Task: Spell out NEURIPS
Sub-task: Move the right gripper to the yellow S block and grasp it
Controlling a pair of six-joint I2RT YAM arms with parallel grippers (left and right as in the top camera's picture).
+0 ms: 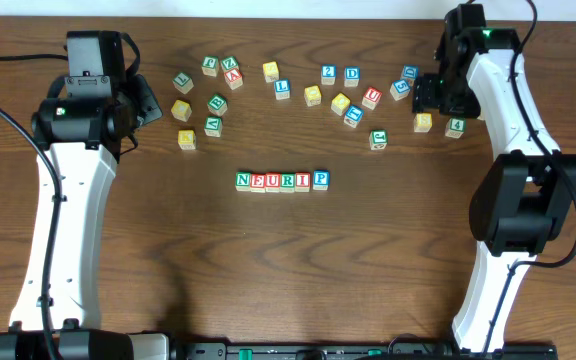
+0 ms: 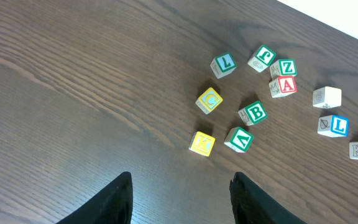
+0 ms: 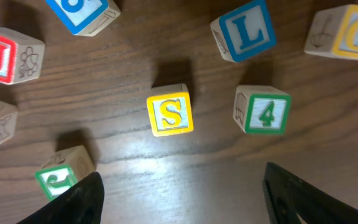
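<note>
Six letter blocks stand in a row reading N E U R I P (image 1: 281, 181) at the table's middle. A yellow S block (image 3: 169, 114) lies flat among loose blocks at the back right, and it also shows in the overhead view (image 1: 423, 122). My right gripper (image 3: 182, 186) is open and empty, hovering close to the S block with its fingers wider than the block. My left gripper (image 2: 180, 186) is open and empty over bare wood, near the left cluster of blocks.
Around the S block lie a green 4 block (image 3: 263, 114), a blue L block (image 3: 244, 31), a yellow G block (image 3: 347, 32), a red U block (image 3: 5, 56) and a green block (image 3: 61, 174). The left cluster holds a yellow K block (image 2: 202, 143) and a green B block (image 2: 253, 113).
</note>
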